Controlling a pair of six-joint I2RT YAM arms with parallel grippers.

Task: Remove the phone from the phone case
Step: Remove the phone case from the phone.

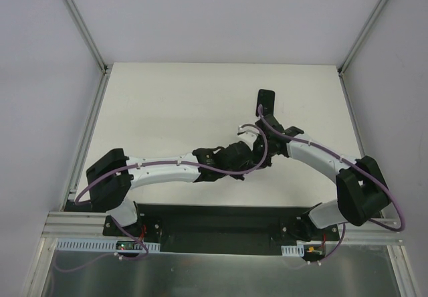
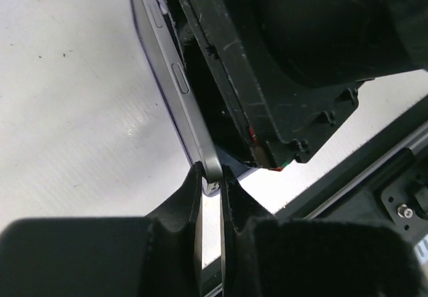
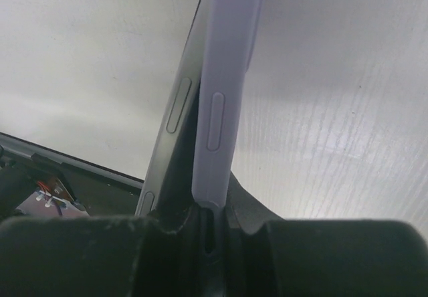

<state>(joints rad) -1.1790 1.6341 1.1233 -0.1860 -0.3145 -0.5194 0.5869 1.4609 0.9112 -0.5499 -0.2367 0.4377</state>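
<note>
The phone (image 2: 175,76), with a silver-grey edge and side buttons, is partly out of the lavender phone case (image 3: 224,76). In the right wrist view the phone's edge (image 3: 175,110) leans away to the left of the case, with a dark gap between them. My left gripper (image 2: 212,180) is shut on the phone's lower corner. My right gripper (image 3: 215,210) is shut on the end of the case. In the top view both grippers meet above the table's middle, the left (image 1: 246,153) just beside the right (image 1: 259,136). The phone and case are mostly hidden there.
The white table (image 1: 167,110) lies under both arms. A dark metal rail (image 1: 214,220) runs along its near edge and also shows in the left wrist view (image 2: 374,156). Grey walls with frame posts (image 1: 80,23) stand to the left and right.
</note>
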